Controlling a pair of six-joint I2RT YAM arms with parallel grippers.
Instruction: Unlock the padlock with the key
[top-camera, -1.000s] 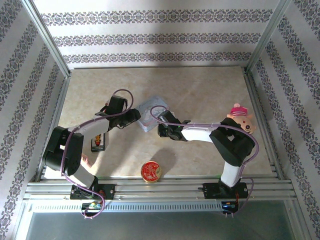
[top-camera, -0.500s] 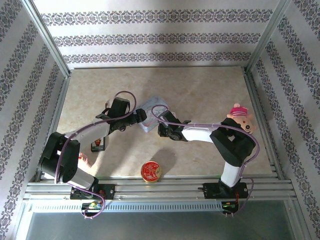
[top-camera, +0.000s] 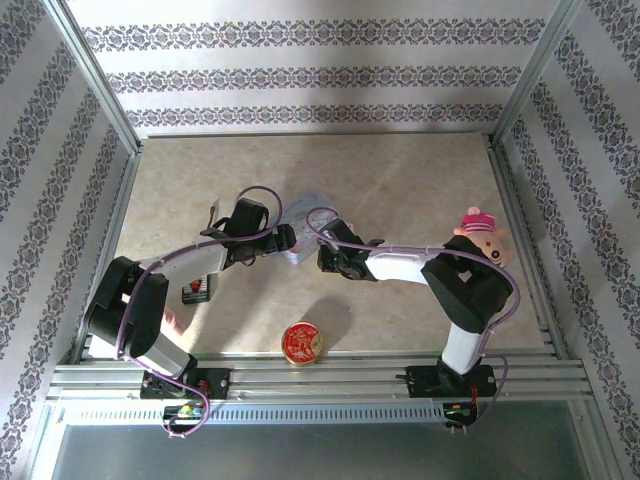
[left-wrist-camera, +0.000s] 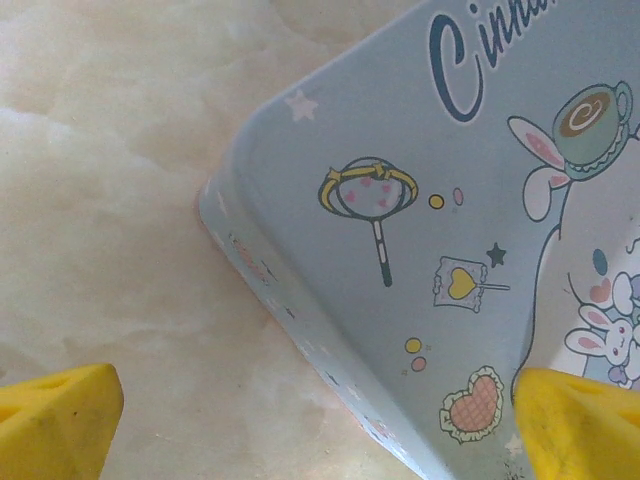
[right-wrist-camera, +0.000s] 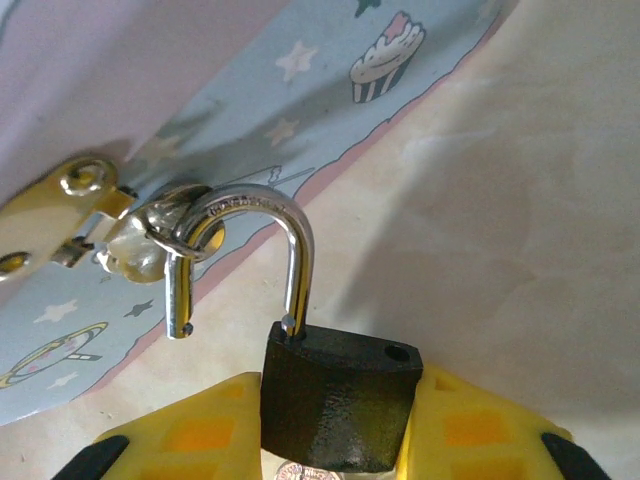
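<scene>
Two-finger right gripper (right-wrist-camera: 335, 435) clamped on small black metal padlock (right-wrist-camera: 340, 400), shackle (right-wrist-camera: 292, 225) open; left gripper (left-wrist-camera: 318, 422) fully spread, empty, over pastel-blue rectangular box (left-wrist-camera: 430, 230).

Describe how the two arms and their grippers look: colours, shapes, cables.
The left arm and the right arm both have white tube-like links between bulky black joints. A thin purple cable loops along each. The left gripper has bright yellow, blunt wedge fingers. The right gripper has fingers of the same yellow, with square recesses and black outer corners.
</scene>
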